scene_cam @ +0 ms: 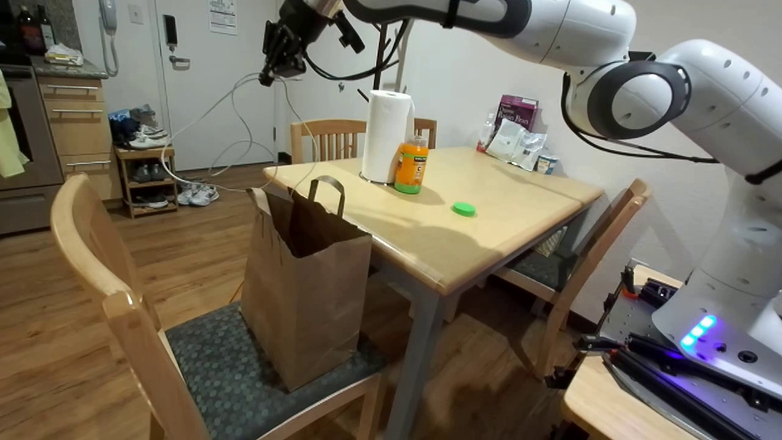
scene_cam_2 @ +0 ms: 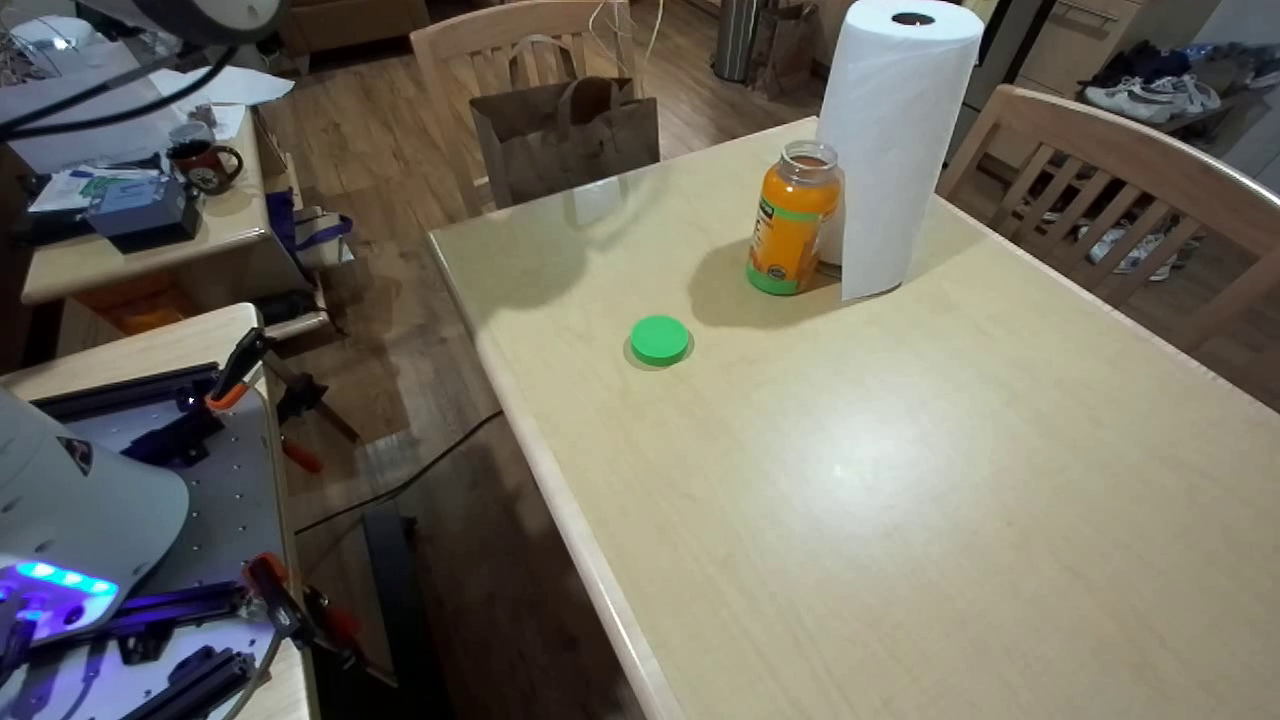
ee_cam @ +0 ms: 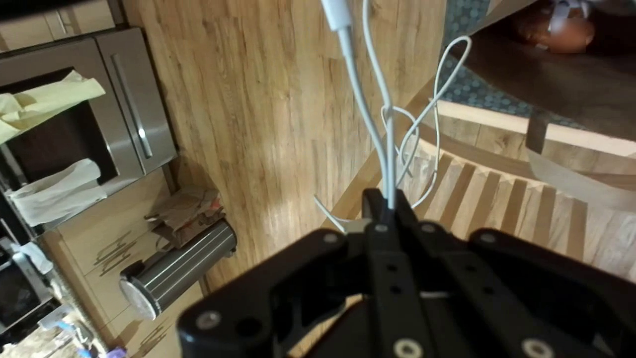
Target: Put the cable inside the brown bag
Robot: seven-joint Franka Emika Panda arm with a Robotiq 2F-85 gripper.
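My gripper [scene_cam: 267, 77] is shut on the white cable [ee_cam: 355, 77], high up and to the far side of the brown bag [scene_cam: 305, 305] in an exterior view. In the wrist view two strands run up from between the fingertips of the gripper [ee_cam: 387, 200], one ending in a white plug. The rest hangs in loose loops, with the lowest strands near the bag's rim; whether they touch it I cannot tell. The bag stands upright with its mouth open on a chair seat. In an exterior view, a bit of cable [scene_cam_2: 656, 32] dangles above the bag [scene_cam_2: 560, 150]; the gripper is outside that view.
The chair [scene_cam: 91, 256] under the bag has a tall wooden back. Beside the bag is the table [scene_cam: 427, 244], bearing a paper-towel roll [scene_cam: 387, 137], an orange bottle [scene_cam: 411, 165] and a green lid [scene_cam: 464, 209]. An orange-brown item [ee_cam: 566, 35] shows inside the bag.
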